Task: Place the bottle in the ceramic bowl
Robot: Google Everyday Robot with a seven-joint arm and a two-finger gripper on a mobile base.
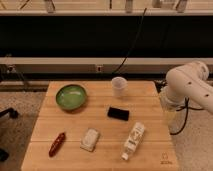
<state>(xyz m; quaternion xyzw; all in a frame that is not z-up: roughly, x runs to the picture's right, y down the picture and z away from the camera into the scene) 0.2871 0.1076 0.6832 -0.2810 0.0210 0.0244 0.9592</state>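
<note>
A white bottle [134, 141] lies on its side at the front right of the wooden table [75, 122]. A green ceramic bowl [71, 96] stands at the back left and looks empty. My white arm [190, 85] comes in from the right. My gripper [169, 118] hangs below it at the table's right edge, up and to the right of the bottle and apart from it. It is far from the bowl.
A clear plastic cup [119, 86] stands at the back middle. A flat black object [118, 113] lies at the centre. A white packet [90, 139] and a red oblong item [57, 144] lie at the front left. A dark cable [131, 47] hangs behind the table.
</note>
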